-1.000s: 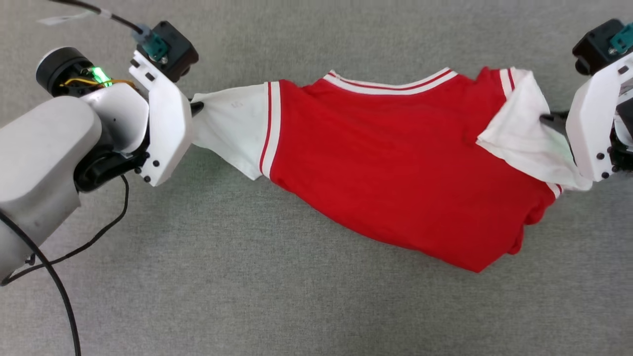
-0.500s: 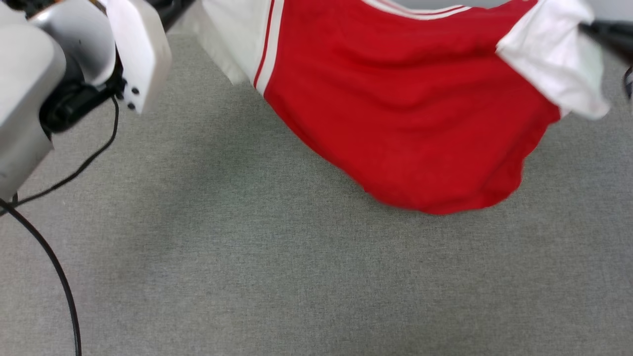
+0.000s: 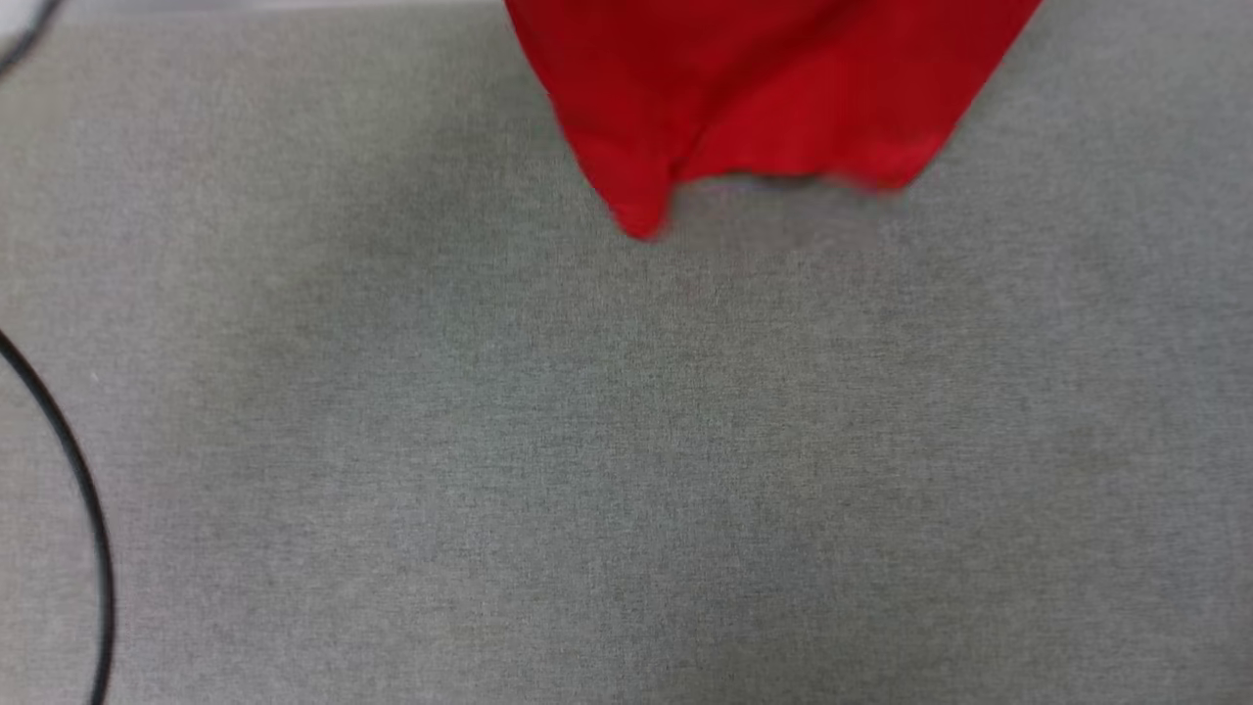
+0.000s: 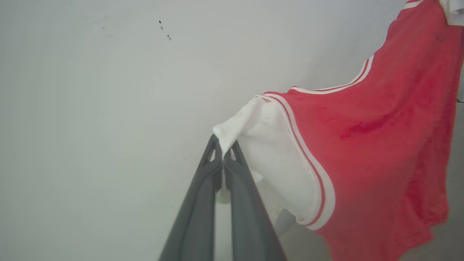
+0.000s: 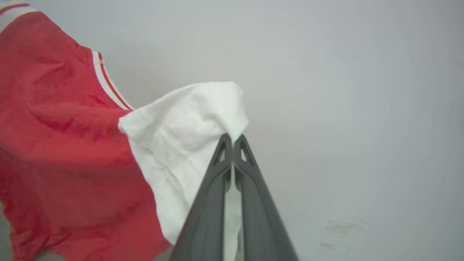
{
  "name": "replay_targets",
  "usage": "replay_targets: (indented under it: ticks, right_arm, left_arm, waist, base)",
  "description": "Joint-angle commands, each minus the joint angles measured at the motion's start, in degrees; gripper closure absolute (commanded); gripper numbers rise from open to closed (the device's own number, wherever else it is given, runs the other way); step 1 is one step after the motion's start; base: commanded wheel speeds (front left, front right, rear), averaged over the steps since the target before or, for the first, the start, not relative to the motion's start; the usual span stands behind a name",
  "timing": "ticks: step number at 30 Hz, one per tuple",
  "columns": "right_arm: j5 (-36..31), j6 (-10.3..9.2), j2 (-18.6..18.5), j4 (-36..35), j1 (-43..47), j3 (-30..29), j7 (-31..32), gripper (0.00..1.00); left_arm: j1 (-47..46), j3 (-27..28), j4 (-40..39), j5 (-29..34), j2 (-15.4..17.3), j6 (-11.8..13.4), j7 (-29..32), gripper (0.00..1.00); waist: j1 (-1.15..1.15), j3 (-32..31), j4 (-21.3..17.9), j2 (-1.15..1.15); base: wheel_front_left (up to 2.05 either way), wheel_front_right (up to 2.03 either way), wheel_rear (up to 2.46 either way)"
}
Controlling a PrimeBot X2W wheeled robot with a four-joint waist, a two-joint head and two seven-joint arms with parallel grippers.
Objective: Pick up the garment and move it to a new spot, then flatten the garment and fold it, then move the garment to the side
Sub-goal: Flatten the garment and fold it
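The red T-shirt (image 3: pixel 764 88) hangs in the air, stretched by its two white sleeves between the grippers. In the head view its red lower body drops from the top edge, the hem blurred, with one corner drooping lower on the left. Whether that corner touches the grey fabric surface (image 3: pixel 626 441) beneath it cannot be told.

A second ago the head view had the whole shirt slung low between both arms, collar and sleeves included. Half a second ago it sat higher, with the collar at the top edge. Now the red lower part alone reaches into that view, and it hangs narrower and straighter than before.

In the left wrist view the left gripper (image 4: pixel 223 145) has its dark fingers pressed together on the tip of one white sleeve (image 4: pixel 275 152). The shirt (image 4: pixel 380 145) falls away to the right of it, striped trim showing at the sleeve seam and collar, against a pale wall (image 4: pixel 108 108).

In the right wrist view the right gripper (image 5: pixel 233 139) is likewise pinched tight on the other white sleeve (image 5: pixel 188 119), which bunches over its fingertips. The red body (image 5: pixel 65 145) sags to the left.

A black cable (image 3: pixel 83 490) curves along the left edge of the head view, much as it did half a second ago.
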Motion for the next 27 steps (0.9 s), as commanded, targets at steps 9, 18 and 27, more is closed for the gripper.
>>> replay_targets:
  ticks: [9, 18, 27]
  right_arm:
    - [-10.9, -0.06, 8.2, 13.1, -18.0, -1.8, -8.2, 1.00]
    - [-17.6, -0.06, 14.0, 24.5, -29.2, -1.3, -14.6, 1.00]
    - [-17.4, -0.06, 17.5, 31.4, -26.8, 2.4, -20.4, 1.00]
  left_arm:
    - [-11.6, 3.1, 8.7, 3.9, -2.9, 0.6, -5.2, 1.00]
    - [-19.3, 4.0, 16.8, 8.0, -6.7, 0.8, -13.1, 1.00]
    - [-18.2, 2.6, 23.6, 8.1, -8.8, -0.3, -17.8, 1.00]
  waist:
    - [0.00, 8.7, 0.1, 0.00]
    - [0.00, 13.0, 0.5, 0.00]
    - [0.00, 14.5, 0.9, 0.00]
  base:
    - [0.00, 0.00, 0.00]
    - [0.00, 0.00, 0.00]
    - [0.00, 0.00, 0.00]
